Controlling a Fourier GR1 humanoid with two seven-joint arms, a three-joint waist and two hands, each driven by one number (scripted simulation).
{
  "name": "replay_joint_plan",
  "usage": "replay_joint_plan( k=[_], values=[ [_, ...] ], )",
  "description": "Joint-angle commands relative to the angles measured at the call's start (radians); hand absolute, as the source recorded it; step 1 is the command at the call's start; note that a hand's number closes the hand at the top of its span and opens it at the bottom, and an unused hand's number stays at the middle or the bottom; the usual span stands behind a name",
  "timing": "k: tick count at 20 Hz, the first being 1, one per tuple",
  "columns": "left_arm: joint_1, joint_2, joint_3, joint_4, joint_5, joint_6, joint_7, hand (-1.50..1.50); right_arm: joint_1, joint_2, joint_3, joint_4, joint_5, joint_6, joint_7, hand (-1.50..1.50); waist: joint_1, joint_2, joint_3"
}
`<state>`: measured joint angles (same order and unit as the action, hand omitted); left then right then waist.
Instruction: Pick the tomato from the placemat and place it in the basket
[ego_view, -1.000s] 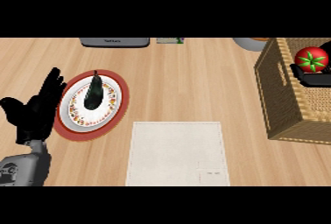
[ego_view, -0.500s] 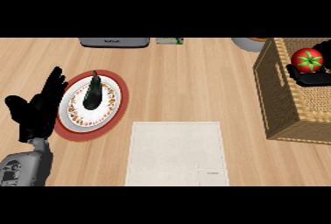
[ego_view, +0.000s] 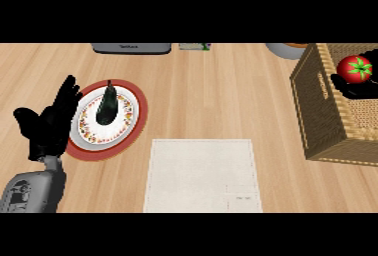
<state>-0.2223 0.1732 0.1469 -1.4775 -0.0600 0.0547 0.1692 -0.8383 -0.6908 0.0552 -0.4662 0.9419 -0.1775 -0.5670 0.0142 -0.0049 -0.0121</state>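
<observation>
1. tomato (ego_view: 355, 68) up at the right edge, over the open basket (ego_view: 319, 100), held above the wicker floor and not yet set down.
2. right hand (ego_view: 359, 88) mostly hidden beneath and behind the fruit, black fingers (ego_view: 341, 82) curled round its lower half, cupping it from below.
3. placemat (ego_view: 202, 175) bare at bottom centre, well apart from the basket.
4. left hand (ego_view: 50, 122) resting at the left edge, fingers straight and spread, holding nothing, just beside the plate (ego_view: 105, 118) with its dark vegetable (ego_view: 108, 104).
5. likely handling: round, smooth, a bit slippery skin, light, soft enough to bruise (green stem cap on top offers no real purchase); best taken round the widest part, thumb opposite fingers, never pinched at the stem.
6. judged nearly done: only lowering inside the wicker walls and letting go left, on the tabletop's (ego_view: 221, 90) right side; main risk a roll against the basket wall if let go too high.
</observation>
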Motion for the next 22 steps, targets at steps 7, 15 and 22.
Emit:
replay_joint_plan(
  k=[7,15,22],
  values=[
    [-0.013,0.009,0.016,-0.009,0.005,0.007,0.025,0.00,-0.047,0.058,0.012,0.116,0.064,0.046,0.087,1.50,0.005,0.010,0.012],
    [0.009,0.041,0.033,-0.005,0.033,-0.045,-0.016,0.00,-0.006,0.065,-0.043,0.122,0.020,0.046,0.122,-1.50,-0.006,0.007,0.012],
    [0.034,0.021,0.021,-0.043,0.021,-0.021,0.018,0.00,-0.039,0.039,-0.221,0.106,-0.184,0.141,0.009,-1.50,-0.011,0.002,0.012]
  ],
)
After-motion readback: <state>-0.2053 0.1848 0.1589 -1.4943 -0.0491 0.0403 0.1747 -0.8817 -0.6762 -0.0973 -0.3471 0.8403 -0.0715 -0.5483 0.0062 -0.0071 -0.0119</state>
